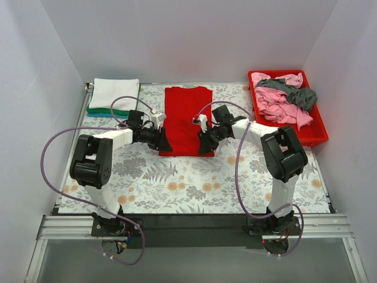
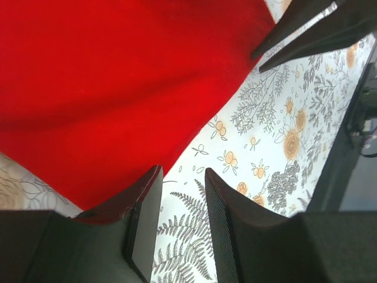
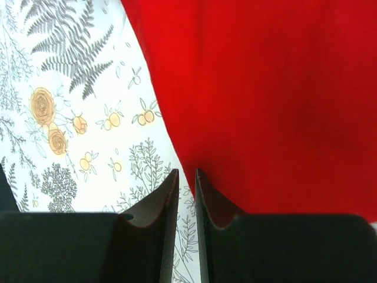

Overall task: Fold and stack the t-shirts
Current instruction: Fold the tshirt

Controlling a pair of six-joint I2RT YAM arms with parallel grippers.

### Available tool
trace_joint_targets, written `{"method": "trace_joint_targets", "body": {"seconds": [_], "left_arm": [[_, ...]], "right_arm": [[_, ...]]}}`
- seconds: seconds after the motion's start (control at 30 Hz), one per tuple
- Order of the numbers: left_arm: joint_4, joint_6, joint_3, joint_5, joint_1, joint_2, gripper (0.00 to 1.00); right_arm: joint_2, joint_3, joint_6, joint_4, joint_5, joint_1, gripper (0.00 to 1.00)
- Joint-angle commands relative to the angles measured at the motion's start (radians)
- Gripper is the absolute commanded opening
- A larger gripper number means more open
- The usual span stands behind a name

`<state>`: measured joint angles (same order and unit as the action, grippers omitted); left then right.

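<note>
A bright red t-shirt (image 1: 186, 118) lies flat as a long folded strip in the middle of the flowered table. My left gripper (image 1: 165, 145) is at its near left corner and my right gripper (image 1: 205, 146) at its near right corner, both low over the table. In the left wrist view the left gripper (image 2: 183, 170) is open with only tablecloth between its fingers, and the red t-shirt (image 2: 118, 82) lies just beside its left finger. The right gripper (image 3: 187, 171) stands open by a narrow gap with nothing in it, and the hem of the red t-shirt (image 3: 265, 94) runs past its right fingertip.
Folded white (image 1: 115, 92) and green (image 1: 106, 111) t-shirts are stacked at the back left. A red plastic tray (image 1: 318, 132) at the back right holds crumpled pink (image 1: 277, 103) and dark grey (image 1: 301, 94) t-shirts. White walls close in three sides.
</note>
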<state>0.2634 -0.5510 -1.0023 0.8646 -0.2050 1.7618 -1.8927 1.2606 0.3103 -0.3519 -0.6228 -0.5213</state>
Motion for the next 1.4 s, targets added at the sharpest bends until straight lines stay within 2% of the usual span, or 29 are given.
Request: {"method": "trace_joint_targets", "body": {"seconds": [0.0,0.2,0.33,0.47,0.53,0.6,0.7,0.8,0.83,0.93,0.97,1.0,1.07,1.37], "left_arm": [[-0.03,-0.121,0.016,0.025,0.006,0.045,0.33],[-0.01,-0.132,0.044,-0.045,0.027,0.137,0.32],[0.048,-0.115,0.047,-0.016,0.052,0.127,0.32],[0.131,0.044,0.028,0.008,0.052,-0.061,0.35],[0.177,0.136,0.018,0.005,0.052,-0.126,0.39],[0.171,0.254,0.024,-0.021,0.05,-0.208,0.42],[0.162,0.467,0.05,-0.036,0.042,-0.265,0.44],[0.123,0.626,0.103,-0.059,0.012,-0.282,0.44],[0.087,0.72,0.122,-0.071,0.003,-0.285,0.44],[-0.028,0.856,0.214,-0.119,-0.034,-0.291,0.45],[-0.064,0.878,0.237,-0.124,-0.042,-0.298,0.45],[-0.088,0.899,0.252,-0.134,-0.046,-0.297,0.45],[-0.165,0.936,0.294,-0.148,-0.065,-0.288,0.46],[-0.259,0.996,0.317,-0.187,-0.097,-0.193,0.45]], "right_arm": [[-0.031,-0.039,-0.105,0.045,-0.066,0.024,0.22],[-0.052,-0.115,-0.076,0.05,-0.037,0.087,0.22],[-0.031,-0.159,-0.044,0.027,-0.043,0.106,0.23],[0.108,-0.152,0.016,-0.05,-0.054,0.106,0.27],[0.194,-0.152,0.071,-0.059,-0.019,0.106,0.38],[0.24,-0.167,0.191,-0.049,0.047,0.104,0.49],[0.294,-0.213,0.356,0.011,0.165,0.081,0.52],[0.319,-0.253,0.462,0.089,0.245,0.037,0.52],[0.322,-0.257,0.479,0.109,0.265,0.02,0.52],[0.317,-0.273,0.533,0.162,0.342,-0.058,0.52],[0.314,-0.279,0.539,0.186,0.362,-0.074,0.53],[0.311,-0.285,0.546,0.194,0.365,-0.094,0.62],[0.294,-0.309,0.556,0.231,0.38,-0.109,0.66],[0.228,-0.377,0.608,0.294,0.4,-0.125,0.64]]}}
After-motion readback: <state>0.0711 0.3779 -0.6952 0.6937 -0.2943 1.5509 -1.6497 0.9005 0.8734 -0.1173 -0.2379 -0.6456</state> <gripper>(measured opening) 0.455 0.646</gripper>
